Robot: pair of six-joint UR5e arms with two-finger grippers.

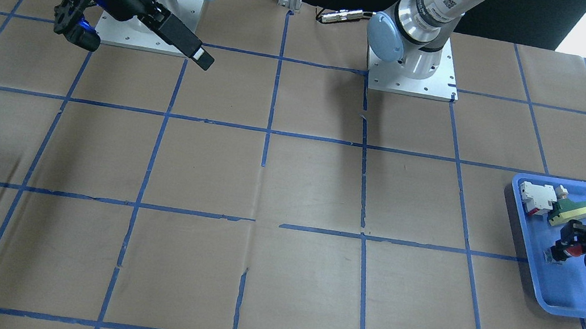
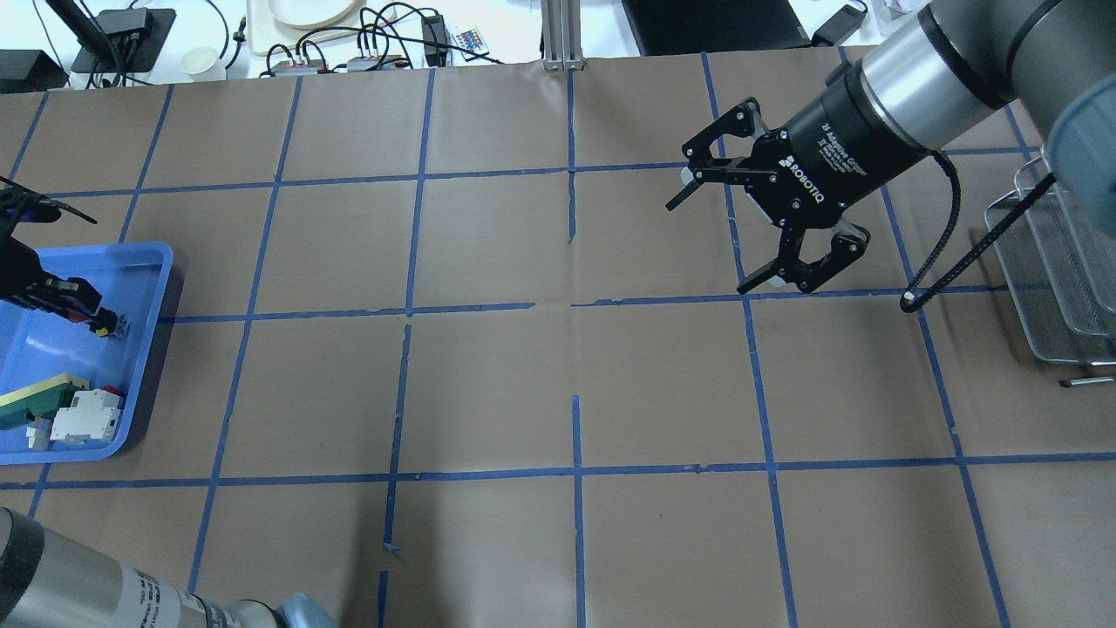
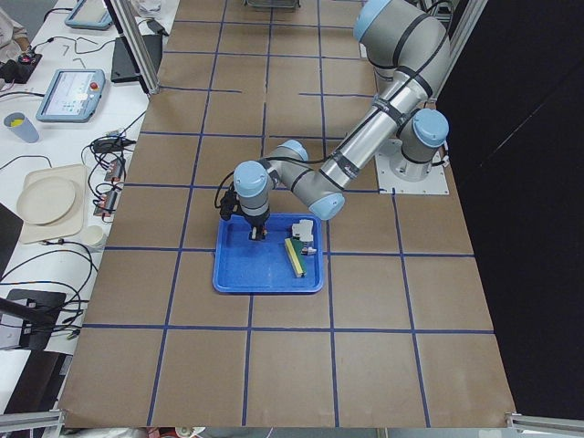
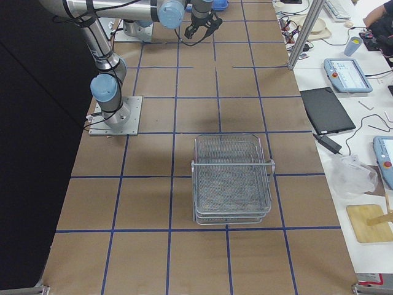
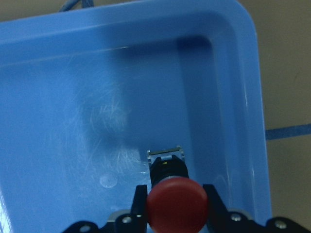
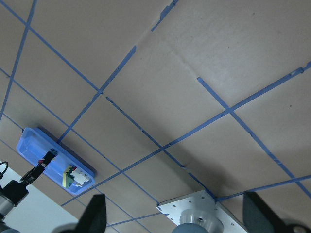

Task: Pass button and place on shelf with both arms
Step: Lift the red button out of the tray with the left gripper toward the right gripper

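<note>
Jaws of left gripper pinch the button inside blue tray; jaws of right gripper spread wide.

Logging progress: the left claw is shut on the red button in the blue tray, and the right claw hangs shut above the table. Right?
Not quite: the right claw hangs open above the table, its jaws spread wide in the overhead exterior view. The left claw is indeed shut on the red button in the blue tray.
</note>
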